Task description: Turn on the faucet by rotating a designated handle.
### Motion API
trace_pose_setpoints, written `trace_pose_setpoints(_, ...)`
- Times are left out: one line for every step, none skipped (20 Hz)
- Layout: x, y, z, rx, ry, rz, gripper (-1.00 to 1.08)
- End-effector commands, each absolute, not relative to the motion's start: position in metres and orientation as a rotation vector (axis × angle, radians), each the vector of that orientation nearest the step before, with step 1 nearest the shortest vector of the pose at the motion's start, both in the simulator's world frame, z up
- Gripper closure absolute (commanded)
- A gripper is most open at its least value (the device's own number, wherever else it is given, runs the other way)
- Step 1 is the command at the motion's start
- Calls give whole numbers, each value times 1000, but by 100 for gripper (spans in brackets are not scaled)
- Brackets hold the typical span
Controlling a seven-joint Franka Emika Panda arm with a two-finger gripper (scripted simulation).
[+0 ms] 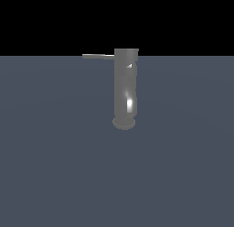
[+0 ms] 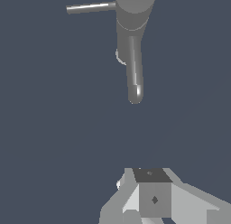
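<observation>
We are seeing the faucet standing upright on the flat grey-blue desk, wider round base down, capped top up, near the middle of the exterior view. The handle is sticking out sideways from the cap toward the exterior view's left, a thin round rod.

We are judging the faucet as rigid fixed metal, smooth and likely slippery; the handle is looking stiff and light to swing, pivoting at the cap. The best contact is near the free tip, pushing sideways for leverage rather than pinching.

The end effector is showing only in the wrist view, well apart from the faucet and touching nothing; the view is cropped, so we cannot tell whether it is open or closed.
</observation>
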State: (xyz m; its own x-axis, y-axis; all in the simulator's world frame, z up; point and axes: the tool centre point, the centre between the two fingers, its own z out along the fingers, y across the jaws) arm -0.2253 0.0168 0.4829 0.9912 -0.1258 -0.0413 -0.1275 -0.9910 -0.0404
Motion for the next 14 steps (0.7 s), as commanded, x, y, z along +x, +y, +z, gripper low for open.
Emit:
trace_pose_setpoints(-213,19,481,-3073,273,66,108)
trace_pose_setpoints(-207,20,480,-3065,307,69,108)
trace_pose_setpoints(-201,21,479,-3055,344,72,108)
trace_pose_setpoints(-195,22,478,-3046,381,75,108)
trace_pose_setpoints(-188,23,477,-3036,418,79,108)
trace_pose_setpoints(-182,24,475,-3026,455,82,108)
trace_pose_setpoints(-176,25,474,-3016,493,86,108)
trace_pose_setpoints(-170,26,472,-3006,530,90,108)
trace_pose_setpoints(-164,27,470,-2995,568,94,108)
trace_pose_setpoints(-157,28,469,-2984,606,98,108)
trace_pose_setpoints(-151,29,467,-2973,644,102,108)
trace_pose_setpoints(-145,30,465,-2962,682,106,108)
trace_pose_setpoints(-139,31,462,-2951,720,110,108)
trace_pose_setpoints(-133,32,460,-2939,758,114,108)
